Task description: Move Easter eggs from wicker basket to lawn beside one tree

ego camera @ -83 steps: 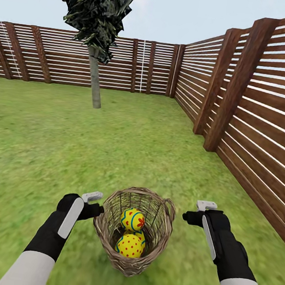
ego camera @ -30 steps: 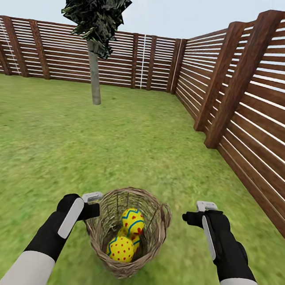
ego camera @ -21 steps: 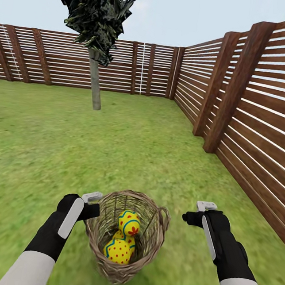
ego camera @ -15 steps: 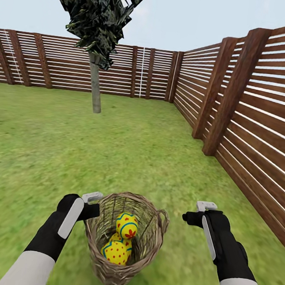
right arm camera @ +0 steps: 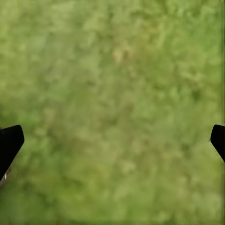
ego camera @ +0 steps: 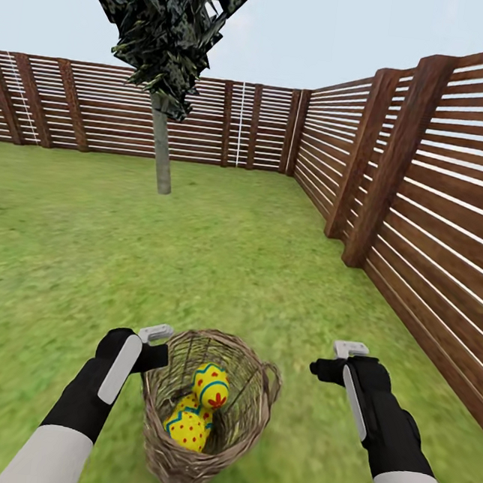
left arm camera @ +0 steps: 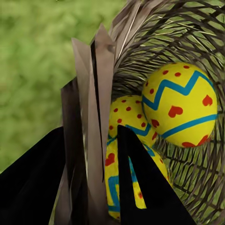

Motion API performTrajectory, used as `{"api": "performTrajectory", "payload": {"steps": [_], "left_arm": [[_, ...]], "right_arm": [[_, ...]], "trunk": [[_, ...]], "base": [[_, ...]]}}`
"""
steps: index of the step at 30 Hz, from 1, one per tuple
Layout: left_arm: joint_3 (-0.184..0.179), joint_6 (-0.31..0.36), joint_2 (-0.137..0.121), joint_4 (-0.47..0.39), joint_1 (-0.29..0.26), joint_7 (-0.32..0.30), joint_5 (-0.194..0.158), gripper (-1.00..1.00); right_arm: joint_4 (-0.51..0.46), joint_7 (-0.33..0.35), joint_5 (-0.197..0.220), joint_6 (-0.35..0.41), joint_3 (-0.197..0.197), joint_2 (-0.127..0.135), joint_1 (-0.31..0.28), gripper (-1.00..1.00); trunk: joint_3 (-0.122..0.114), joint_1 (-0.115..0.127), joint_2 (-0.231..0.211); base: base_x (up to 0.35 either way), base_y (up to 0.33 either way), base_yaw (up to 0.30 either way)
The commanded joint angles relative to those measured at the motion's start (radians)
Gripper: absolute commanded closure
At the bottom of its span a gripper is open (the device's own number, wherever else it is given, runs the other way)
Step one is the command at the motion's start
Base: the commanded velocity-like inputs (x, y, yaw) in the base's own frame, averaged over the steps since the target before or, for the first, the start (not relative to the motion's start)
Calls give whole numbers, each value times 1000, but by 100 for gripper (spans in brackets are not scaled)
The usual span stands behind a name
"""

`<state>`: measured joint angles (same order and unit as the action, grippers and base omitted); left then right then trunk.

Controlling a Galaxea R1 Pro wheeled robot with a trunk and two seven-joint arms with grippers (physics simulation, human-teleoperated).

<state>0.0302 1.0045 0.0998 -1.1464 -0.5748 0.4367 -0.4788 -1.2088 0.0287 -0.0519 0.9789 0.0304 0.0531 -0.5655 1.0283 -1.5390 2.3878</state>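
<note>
wicker basket point(ego camera: 202, 410) holding three Easter eggs point(ego camera: 211, 386), left gripper point(ego camera: 159, 345) clamped on its rim, right gripper point(ego camera: 333, 358) spread wide over lawn point(ego camera: 216, 261), tree point(ego camera: 162, 149) well ahead, fence point(ego camera: 425, 219) on the right

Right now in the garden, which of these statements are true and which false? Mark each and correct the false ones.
1. The left gripper is clamped on the basket rim. True.
2. The right gripper holds an egg. False: it is open over bare lawn.
3. The eggs are in the basket. True.
4. The basket sits at the foot of the tree. False: the tree stands far ahead, near the back fence.
5. The basket hangs between the two arms. True.
</note>
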Motion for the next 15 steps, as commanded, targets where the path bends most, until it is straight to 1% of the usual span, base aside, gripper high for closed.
{"api": "performTrajectory", "payload": {"steps": [1,4,5,7,9,10,14,15], "left_arm": [[2,0,1,-2,-1,10,-20,100],[2,1,0,-4,-1,10,-20,100],[8,-1,-6,-1,2,3,-18,100],[6,-1,-15,-1,3,5,-22,100],[12,-1,-22,-1,3,5,-10,100],[18,-1,-27,-1,3,4,-11,100],[42,-1,-30,-1,3,4,10,100],[42,-1,-30,-2,3,4,14,100]], "right_arm": [[-4,3,-5,4,0,1,0,-100],[-6,4,-5,3,2,3,0,-100],[-12,10,1,9,2,0,5,-100],[-23,18,13,20,2,0,17,-100],[-22,19,11,21,1,7,24,-100],[-17,19,10,15,-1,12,30,-100],[6,22,6,5,-1,12,53,-100],[11,22,6,5,-2,11,58,-100]], "trunk": [[-2,4,-7],[-12,16,-28],[-12,16,-28],[-12,16,-28],[-12,16,-28],[-12,16,-28],[-12,16,-28],[-12,16,-28]], "base": [[0,0,0],[0,0,0],[0,0,0],[0,0,0],[0,0,0],[0,0,0],[0,0,0],[0,0,0]]}}
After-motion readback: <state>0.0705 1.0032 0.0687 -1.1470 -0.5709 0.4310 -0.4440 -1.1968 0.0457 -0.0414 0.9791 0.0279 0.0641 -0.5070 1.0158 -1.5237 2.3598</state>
